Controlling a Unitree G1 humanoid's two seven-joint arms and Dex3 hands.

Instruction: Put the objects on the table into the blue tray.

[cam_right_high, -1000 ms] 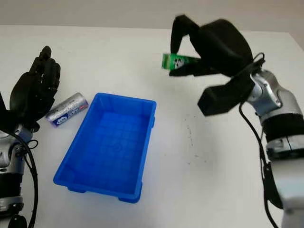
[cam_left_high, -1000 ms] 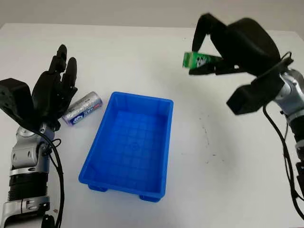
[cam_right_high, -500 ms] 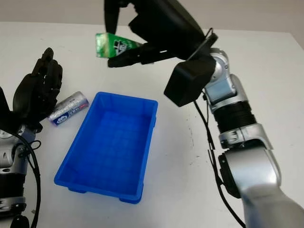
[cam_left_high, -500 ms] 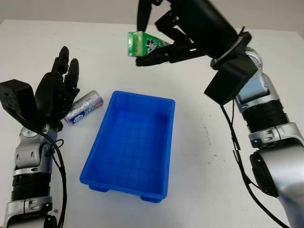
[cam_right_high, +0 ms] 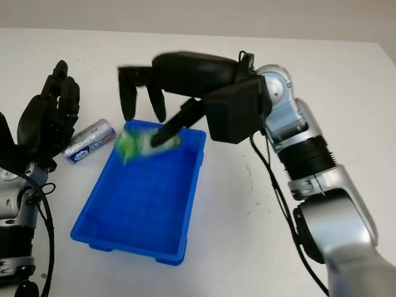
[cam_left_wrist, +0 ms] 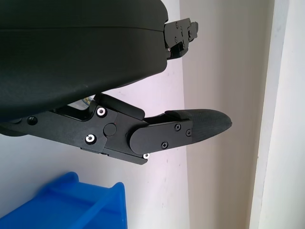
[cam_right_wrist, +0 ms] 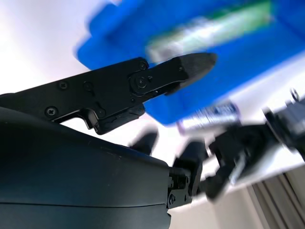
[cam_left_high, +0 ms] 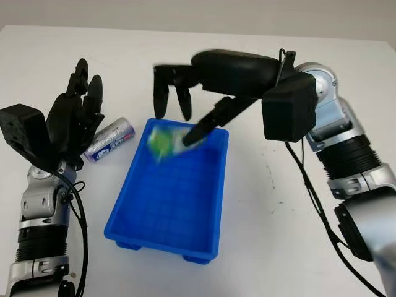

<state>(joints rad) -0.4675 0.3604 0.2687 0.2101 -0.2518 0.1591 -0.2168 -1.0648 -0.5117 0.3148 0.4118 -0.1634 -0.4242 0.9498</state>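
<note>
released since a moment ago, green packet (cam_left_high: 163, 142) drops over blue tray (cam_left_high: 210, 232) beneath the emptied, spread right robot hand (cam_left_high: 185, 108).

A white table (cam_left_high: 272, 241) spans nearly the whole scene, its top smooth and matte, with a few small dark specks right of centre toward the near side. Light falls evenly across it, and shadows are soft. Along the far edge a plain pale grey-beige wall (cam_left_high: 185, 12) runs from left to right behind the table.
</note>
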